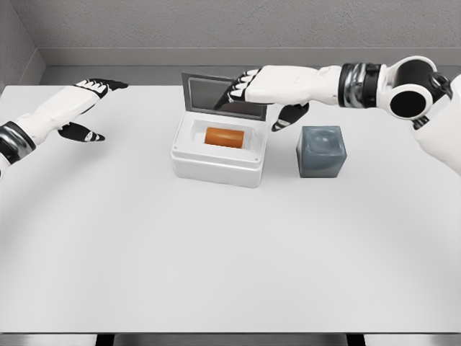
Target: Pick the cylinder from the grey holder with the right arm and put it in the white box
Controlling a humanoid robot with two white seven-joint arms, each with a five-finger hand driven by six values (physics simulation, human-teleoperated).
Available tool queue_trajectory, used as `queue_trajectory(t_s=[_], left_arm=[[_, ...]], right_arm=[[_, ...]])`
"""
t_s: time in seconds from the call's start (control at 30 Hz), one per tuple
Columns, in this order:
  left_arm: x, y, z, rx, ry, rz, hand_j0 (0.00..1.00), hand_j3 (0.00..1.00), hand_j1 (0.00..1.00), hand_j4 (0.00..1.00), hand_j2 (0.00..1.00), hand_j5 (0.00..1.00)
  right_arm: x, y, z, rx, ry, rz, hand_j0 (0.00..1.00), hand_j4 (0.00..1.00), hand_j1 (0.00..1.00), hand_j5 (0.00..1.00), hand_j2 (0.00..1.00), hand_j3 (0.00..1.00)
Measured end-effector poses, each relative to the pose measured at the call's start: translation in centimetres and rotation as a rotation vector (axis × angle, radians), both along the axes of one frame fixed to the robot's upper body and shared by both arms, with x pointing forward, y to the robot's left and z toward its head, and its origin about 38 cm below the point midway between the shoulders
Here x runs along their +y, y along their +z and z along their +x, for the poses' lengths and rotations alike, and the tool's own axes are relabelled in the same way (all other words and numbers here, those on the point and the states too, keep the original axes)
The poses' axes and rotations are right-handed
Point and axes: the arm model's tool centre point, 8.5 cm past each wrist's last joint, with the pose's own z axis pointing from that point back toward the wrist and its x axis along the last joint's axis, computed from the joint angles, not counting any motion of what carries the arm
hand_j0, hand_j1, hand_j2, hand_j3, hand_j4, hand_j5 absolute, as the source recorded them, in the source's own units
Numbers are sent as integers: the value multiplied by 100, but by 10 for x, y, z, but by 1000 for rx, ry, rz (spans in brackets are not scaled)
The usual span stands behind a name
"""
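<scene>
Already placed, by the look: table (230, 274) carries the white box (216, 162), lid up, with the grey holder (321, 151) just right of it, empty. Right hand (268, 92) hovers behind the box, fingers relaxed, holding nothing; left hand (83, 108) far off. Cylinder (224, 136), orange, lies in the box, long axis left-right.

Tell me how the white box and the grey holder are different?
The white box has an orange cylinder lying inside; the grey holder holds nothing. The white box has a raised lid at its back; the grey holder has none. The white box looks wider than the grey holder. Both sit on the table.
</scene>
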Motion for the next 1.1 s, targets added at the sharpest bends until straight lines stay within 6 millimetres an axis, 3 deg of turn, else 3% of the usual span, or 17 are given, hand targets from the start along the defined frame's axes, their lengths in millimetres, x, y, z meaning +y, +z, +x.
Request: queue_trajectory(t_s=[0.07, 0.2, 0.27, 0.37, 0.47, 0.53, 0.73, 0.9, 1.1], left_arm=[[0, 0, 0, 0, 0, 0, 100, 100, 100, 100, 100, 100], [1, 5, 2, -10, 3, -4, 100, 100, 100, 100, 100, 100], [1, 27, 14, -47, 9, -7, 100, 100, 100, 100, 100, 100], [-15, 78, 46, -106, -11, 0, 100, 100, 100, 100, 100, 100], [-34, 89, 71, -26, -28, 23, 100, 100, 100, 100, 100, 100], [-48, 71, 78, 79, -49, 45, 100, 100, 100, 100, 100, 100], [-72, 50, 82, 186, -91, 53, 100, 100, 100, 100, 100, 100], [-80, 53, 83, 166, -100, -9, 100, 100, 100, 100, 100, 100], [-106, 58, 85, 129, -147, -22, 100, 100, 100, 100, 100, 100]], right_arm=[[-22, -20, -23, 28, 5, 20, 100, 100, 100, 100, 100, 100], [-96, -20, -59, -4, -43, 44, 100, 100, 100, 100, 100, 100], [-125, 6, -63, -65, -85, 43, 100, 100, 100, 100, 100, 100], [-152, 8, -73, -67, -134, 37, 100, 100, 100, 100, 100, 100], [-163, 18, -75, -90, -155, 35, 100, 100, 100, 100, 100, 100], [-166, 21, -75, -98, -162, 32, 100, 100, 100, 100, 100, 100], [-171, 22, -77, -99, -171, 26, 100, 100, 100, 100, 100, 100], [-170, 24, -76, -104, -170, 29, 100, 100, 100, 100, 100, 100], [-169, 23, -76, -102, -168, 32, 100, 100, 100, 100, 100, 100]])
